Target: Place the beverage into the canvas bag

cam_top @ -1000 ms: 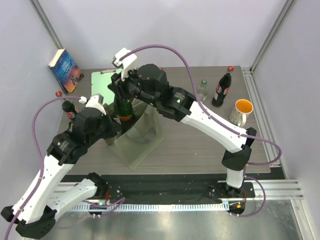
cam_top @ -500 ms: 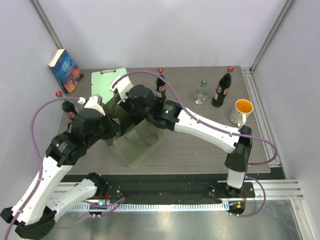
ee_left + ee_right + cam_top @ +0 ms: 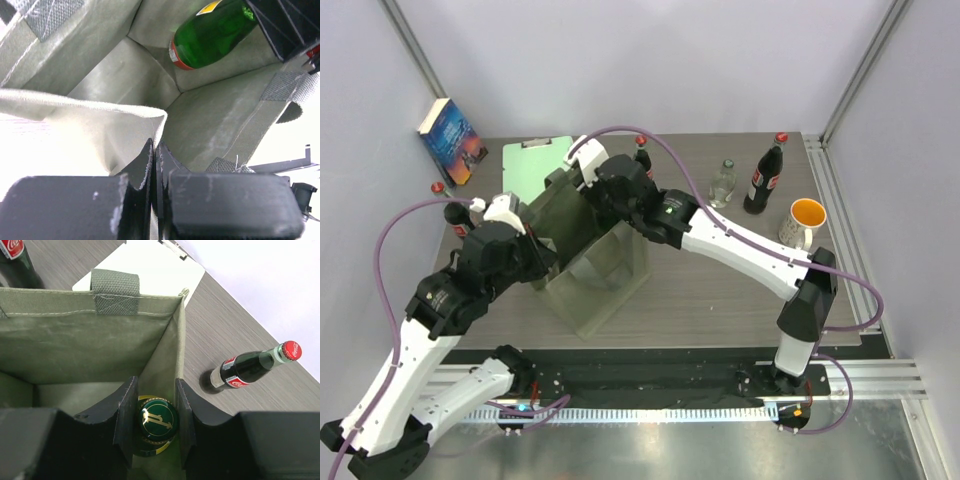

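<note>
The olive-grey canvas bag (image 3: 595, 290) stands open at the table's middle left. A green glass bottle with a green and gold cap (image 3: 157, 422) hangs from my right gripper inside a corner of the bag; its body shows in the left wrist view (image 3: 215, 32). My right gripper (image 3: 155, 385) reaches down into the bag, its fingers closed on the bottle's neck just under the cap. In the top view the right arm hides the bottle. My left gripper (image 3: 156, 146) is shut on the bag's near-left fabric rim (image 3: 100, 107) and also shows in the top view (image 3: 542, 258).
Cola bottles stand behind the bag (image 3: 642, 160), at the back right (image 3: 765, 175) and at the far left (image 3: 455, 215). There is also a small clear bottle (image 3: 723, 183), a mug with an orange inside (image 3: 803, 222), a mint-green clipboard (image 3: 535, 165) and a book (image 3: 450, 128).
The right gripper has lowered the green bottle from above the bag down into it. The left gripper has kept hold of the rim, and the bag's far side has shifted.
</note>
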Robot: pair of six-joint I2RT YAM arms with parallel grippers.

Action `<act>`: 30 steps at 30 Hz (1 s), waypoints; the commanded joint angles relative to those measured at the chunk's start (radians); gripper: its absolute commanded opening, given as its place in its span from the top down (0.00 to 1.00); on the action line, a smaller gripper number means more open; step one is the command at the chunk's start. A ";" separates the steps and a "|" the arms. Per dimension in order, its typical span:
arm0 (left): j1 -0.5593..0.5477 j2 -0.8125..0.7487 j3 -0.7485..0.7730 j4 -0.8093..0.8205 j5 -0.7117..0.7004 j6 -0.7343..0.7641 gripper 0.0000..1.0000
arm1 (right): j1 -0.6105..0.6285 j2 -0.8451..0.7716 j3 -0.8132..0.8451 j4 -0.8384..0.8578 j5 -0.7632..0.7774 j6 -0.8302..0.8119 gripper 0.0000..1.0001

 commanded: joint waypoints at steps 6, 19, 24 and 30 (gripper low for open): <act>-0.004 0.000 0.027 0.002 0.024 0.012 1.00 | -0.028 -0.044 0.090 0.165 -0.083 0.027 0.99; -0.004 0.020 0.014 0.022 0.044 0.011 1.00 | -0.016 0.059 0.190 0.185 -0.177 0.048 0.99; -0.004 0.017 0.017 0.019 0.047 0.011 1.00 | -0.017 0.099 0.181 0.185 -0.168 0.048 0.99; -0.004 0.010 0.022 0.010 0.047 0.011 1.00 | -0.029 0.127 0.165 0.187 -0.151 0.030 0.99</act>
